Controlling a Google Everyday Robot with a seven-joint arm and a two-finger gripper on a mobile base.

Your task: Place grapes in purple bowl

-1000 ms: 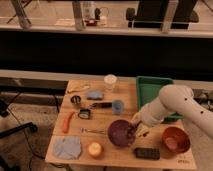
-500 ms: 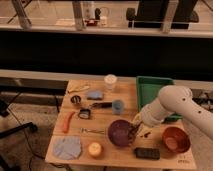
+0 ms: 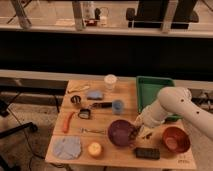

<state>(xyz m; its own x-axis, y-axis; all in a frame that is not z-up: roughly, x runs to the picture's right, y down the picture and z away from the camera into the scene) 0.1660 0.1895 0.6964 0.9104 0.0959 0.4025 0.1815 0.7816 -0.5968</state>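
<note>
Camera view: you are holding the gripper (image 3: 136,131) at the purple bowl (image 3: 121,132) rim. Grapes are not discernible; claw state cannot be told, placement unconfirmed.

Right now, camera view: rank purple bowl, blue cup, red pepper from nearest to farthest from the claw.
Claw sits at the purple bowl's right rim.
1. Purple bowl, right beside it, to its left.
2. Blue cup, behind, mid-table.
3. Red pepper, far left edge.
</note>
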